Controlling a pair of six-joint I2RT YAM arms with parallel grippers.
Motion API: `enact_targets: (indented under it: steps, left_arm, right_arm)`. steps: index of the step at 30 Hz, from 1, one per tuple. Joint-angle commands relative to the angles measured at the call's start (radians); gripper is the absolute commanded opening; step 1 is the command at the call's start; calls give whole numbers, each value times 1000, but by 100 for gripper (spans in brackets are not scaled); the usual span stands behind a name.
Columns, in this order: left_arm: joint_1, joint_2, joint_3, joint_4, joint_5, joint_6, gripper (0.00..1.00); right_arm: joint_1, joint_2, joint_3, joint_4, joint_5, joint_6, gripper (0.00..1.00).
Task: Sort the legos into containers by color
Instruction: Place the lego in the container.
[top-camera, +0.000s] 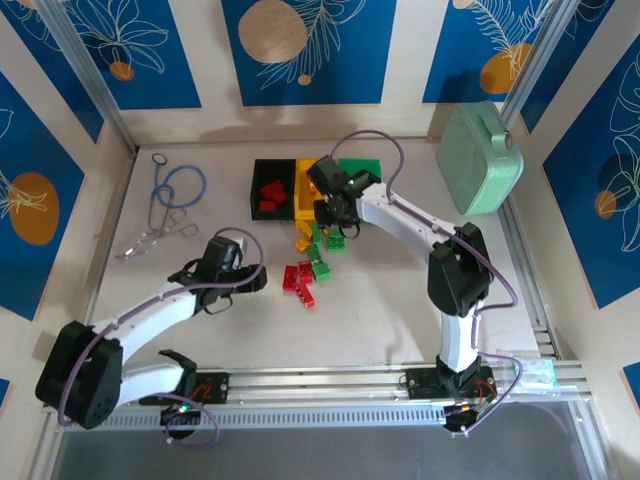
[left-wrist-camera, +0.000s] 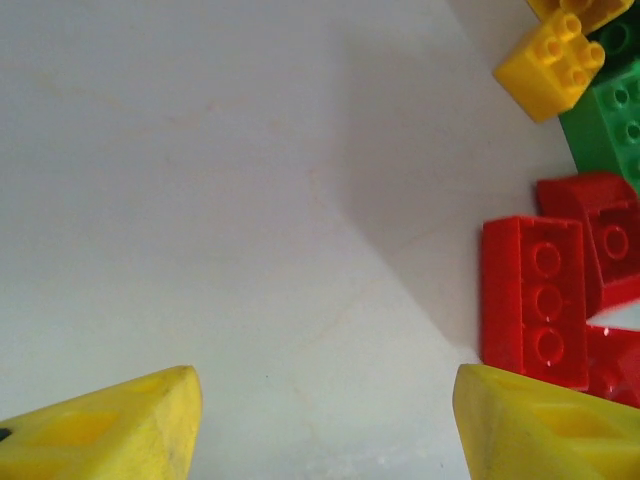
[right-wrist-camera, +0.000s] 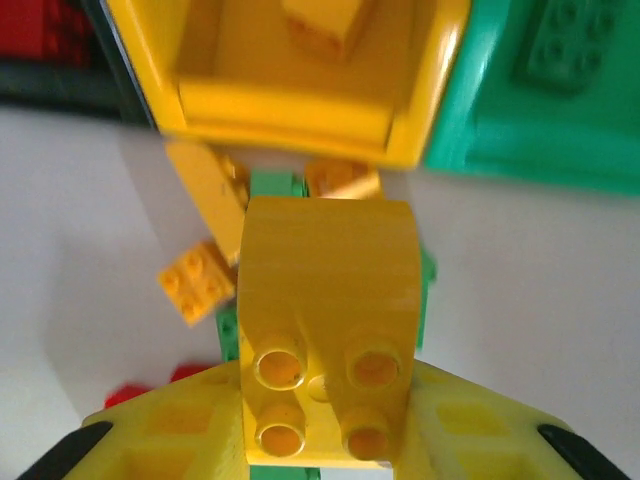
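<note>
My right gripper (right-wrist-camera: 325, 405) is shut on a yellow lego (right-wrist-camera: 328, 320), held just in front of the yellow container (right-wrist-camera: 430, 90); in the top view this gripper (top-camera: 335, 212) hangs over that bin's near edge. A yellow brick (right-wrist-camera: 325, 25) lies inside the bin. The green container (right-wrist-camera: 500, 140) holds a green brick (right-wrist-camera: 565, 45), and the black container (top-camera: 272, 187) holds red ones. Loose red, yellow and green legos (top-camera: 310, 258) lie on the table. My left gripper (left-wrist-camera: 325, 420) is open and holds nothing, just left of the red bricks (left-wrist-camera: 535, 300).
A large mint-green case (top-camera: 480, 160) leans at the back right. Metal forceps (top-camera: 150, 238) and a blue looped cord (top-camera: 182, 185) lie at the back left. An aluminium rail (top-camera: 330, 382) runs along the near edge.
</note>
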Motion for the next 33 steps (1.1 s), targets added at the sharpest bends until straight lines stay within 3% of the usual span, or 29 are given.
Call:
enact_targets:
  steps: [1, 11, 17, 21, 25, 33]
  left_arm:
    - [-34, -48, -50, 13, -4, -53, 66]
    - [-80, -230, -135, -13, -66, -85, 65]
    - [-81, -238, -134, -27, -63, -79, 65]
    - [-81, -215, -134, -8, -54, -83, 65]
    - [-81, -199, -120, -4, -47, -83, 65]
    - [-111, -163, -72, -17, -51, -32, 65]
  right_arm:
    - [-35, 95, 137, -65, -45, -91, 33]
    - [-107, 475, 691, -232, -50, -164, 35]
    - [-114, 586, 877, -256, -86, -164, 37]
    - [-108, 584, 880, -204, -177, -164, 42]
    - [-100, 569, 867, -188, -213, -169, 83]
    - [-96, 430, 682, -129, -221, -158, 84]
